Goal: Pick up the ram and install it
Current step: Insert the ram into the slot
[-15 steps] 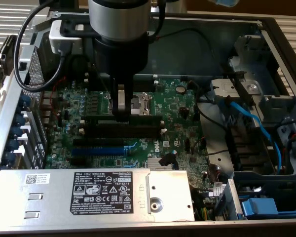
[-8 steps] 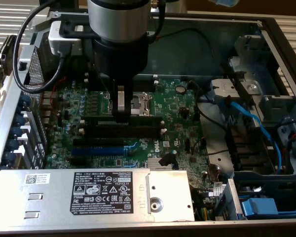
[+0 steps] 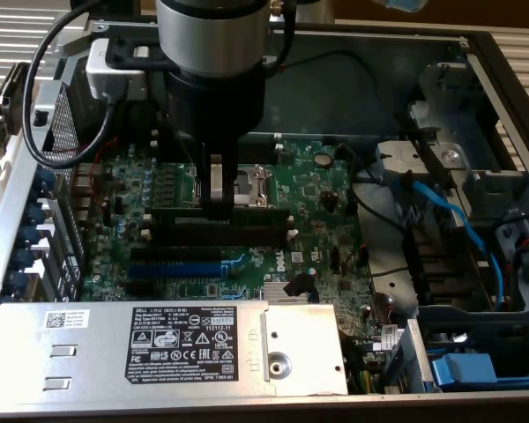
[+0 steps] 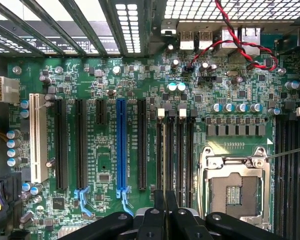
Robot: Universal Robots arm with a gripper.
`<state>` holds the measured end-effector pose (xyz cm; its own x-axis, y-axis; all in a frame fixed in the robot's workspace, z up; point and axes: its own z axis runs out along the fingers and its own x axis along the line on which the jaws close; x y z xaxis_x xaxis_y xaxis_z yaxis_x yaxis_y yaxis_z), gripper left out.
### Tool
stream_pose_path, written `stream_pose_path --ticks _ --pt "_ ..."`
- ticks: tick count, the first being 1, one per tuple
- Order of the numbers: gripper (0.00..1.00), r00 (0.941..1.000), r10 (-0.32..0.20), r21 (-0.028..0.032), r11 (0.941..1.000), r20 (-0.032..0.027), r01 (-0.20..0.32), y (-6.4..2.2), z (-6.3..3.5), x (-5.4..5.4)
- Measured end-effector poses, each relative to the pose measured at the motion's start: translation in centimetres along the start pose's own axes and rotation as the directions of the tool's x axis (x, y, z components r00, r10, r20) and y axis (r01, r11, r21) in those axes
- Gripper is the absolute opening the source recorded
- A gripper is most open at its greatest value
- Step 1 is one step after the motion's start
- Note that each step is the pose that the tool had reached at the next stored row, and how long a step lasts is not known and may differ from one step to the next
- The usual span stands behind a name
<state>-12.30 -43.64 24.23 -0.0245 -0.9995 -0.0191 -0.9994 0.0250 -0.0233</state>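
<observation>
Gripper (image 3: 216,210) over motherboard (image 3: 322,203) in seemingly steel case (image 3: 379,79)

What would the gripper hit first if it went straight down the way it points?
Most likely the black memory slots on the motherboard, next to the CPU socket. The gripper hangs right above them, though how far above is unclear.

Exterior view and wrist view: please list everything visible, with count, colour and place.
motherboard: one, green, middle of the exterior view.
black slots: several, black, under the hand.
blue slot: one, blue, beside the black slots.
processor socket: one, silver, beside the hand.
power supply: one, grey, at the exterior view's bottom edge.
blue cable: one, blue, exterior view's right.
arm: one, grey and black, above the motherboard.
hand: one, black, shut, above the black slots.
</observation>
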Motion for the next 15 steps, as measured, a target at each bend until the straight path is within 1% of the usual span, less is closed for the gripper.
stream_pose_path --ticks 7,15 --pt "0.12 1.0 0.0 0.0 1.0 0.0 0.0 0.02 0.03 0.08" --pt "0.12 1.0 0.002 0.0 1.0 -0.0002 -0.002 0.06 0.31 0.09"
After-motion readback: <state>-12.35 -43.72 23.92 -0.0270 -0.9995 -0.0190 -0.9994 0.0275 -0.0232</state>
